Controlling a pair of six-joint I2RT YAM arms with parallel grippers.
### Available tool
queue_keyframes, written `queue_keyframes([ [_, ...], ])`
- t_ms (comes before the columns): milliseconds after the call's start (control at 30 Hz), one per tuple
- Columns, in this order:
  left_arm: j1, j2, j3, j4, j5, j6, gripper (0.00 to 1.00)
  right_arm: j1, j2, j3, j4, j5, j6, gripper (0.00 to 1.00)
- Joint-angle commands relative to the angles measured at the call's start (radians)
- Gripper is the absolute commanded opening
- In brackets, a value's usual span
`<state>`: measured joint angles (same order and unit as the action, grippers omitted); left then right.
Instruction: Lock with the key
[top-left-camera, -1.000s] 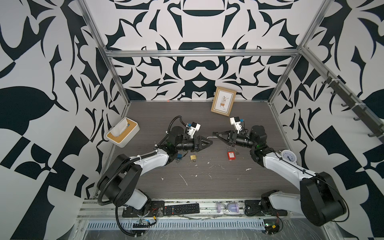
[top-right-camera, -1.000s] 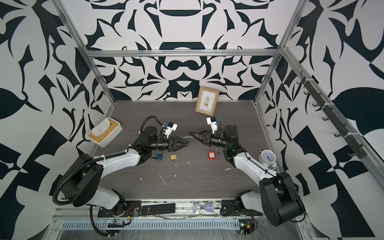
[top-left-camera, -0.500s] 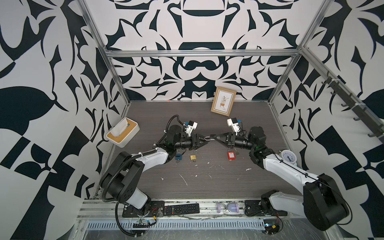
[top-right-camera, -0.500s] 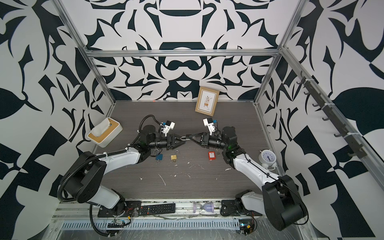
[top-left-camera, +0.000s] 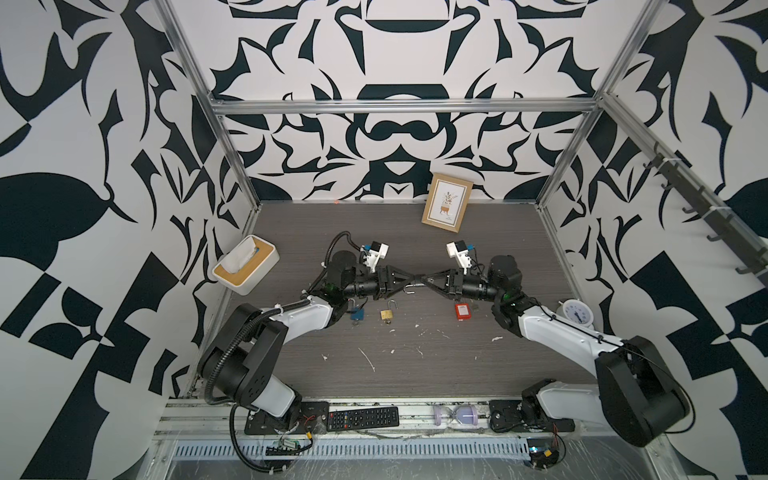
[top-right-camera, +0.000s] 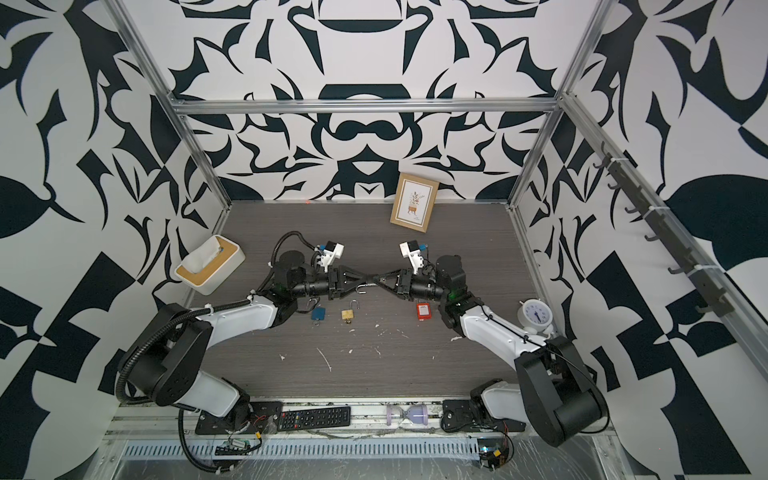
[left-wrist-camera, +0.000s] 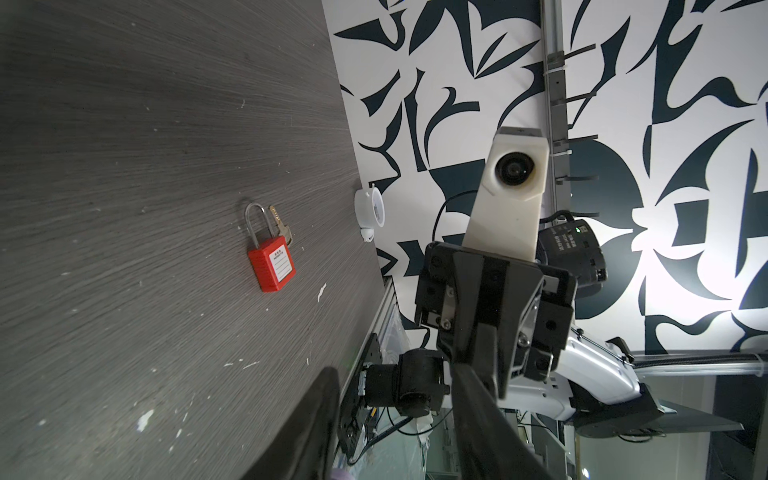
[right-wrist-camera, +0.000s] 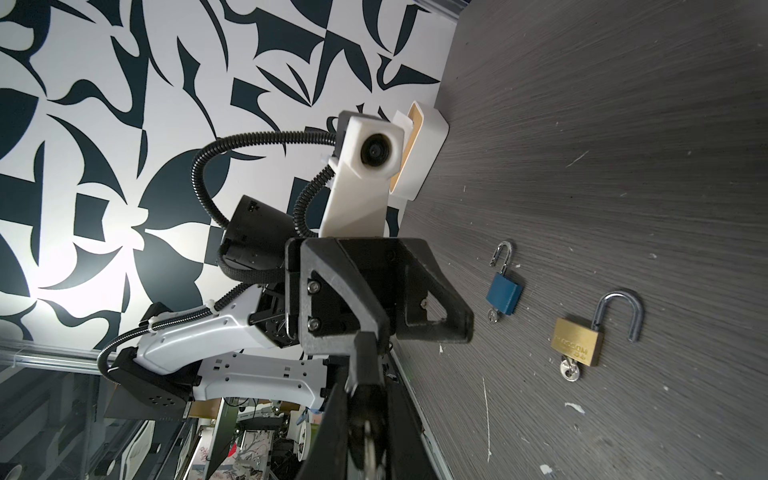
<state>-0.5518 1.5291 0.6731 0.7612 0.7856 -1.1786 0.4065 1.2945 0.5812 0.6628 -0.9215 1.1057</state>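
Observation:
My right gripper (top-left-camera: 420, 277) is shut on a small dark padlock (right-wrist-camera: 365, 415), held above the middle of the table. A silver key (right-wrist-camera: 368, 444) shows at the padlock's end nearer my wrist. Its silver shackle (top-left-camera: 409, 286) sticks out and hangs towards my left gripper (top-left-camera: 413, 277). Both grippers meet tip to tip in both top views. In the left wrist view the left gripper (left-wrist-camera: 390, 368) stands open with nothing between its fingers. One left finger (right-wrist-camera: 365, 353) reaches the held padlock; whether it touches I cannot tell.
On the table below lie a blue padlock (top-left-camera: 357, 313), a brass padlock (top-left-camera: 387, 313) with its shackle open, and a red padlock (top-left-camera: 463, 311) with a loose key (left-wrist-camera: 280, 226) beside it. A tissue box (top-left-camera: 245, 270) stands left, a picture frame (top-left-camera: 446, 207) at the back, a clock (top-left-camera: 575, 311) right.
The two grippers were apart a second ago; the right one has moved towards the left one and they now meet tip to tip. The right gripper has kept its hold.

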Motion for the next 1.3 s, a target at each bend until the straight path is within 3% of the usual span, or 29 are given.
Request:
queue_keyframes([
  [0,0.01,-0.019,-0.037,0.096,0.027,-0.033,0.49,0.001,0.002,0.02,0.083,0.008,0.015,0.0],
  [133,0.041,0.019,-0.087,0.245,0.03,-0.101,0.51,0.0,0.0,0.014,0.067,0.01,0.0,0.0],
  [367,0.048,0.119,-0.119,0.534,0.066,-0.268,0.4,-0.013,-0.031,0.005,0.004,0.027,-0.036,0.0],
  [1067,0.005,0.126,-0.122,0.563,0.065,-0.292,0.38,-0.015,-0.054,0.019,-0.102,0.078,-0.109,0.0],
  [1267,-0.011,0.126,-0.124,0.564,0.066,-0.299,0.31,-0.016,-0.055,0.029,-0.123,0.089,-0.133,0.0],
])
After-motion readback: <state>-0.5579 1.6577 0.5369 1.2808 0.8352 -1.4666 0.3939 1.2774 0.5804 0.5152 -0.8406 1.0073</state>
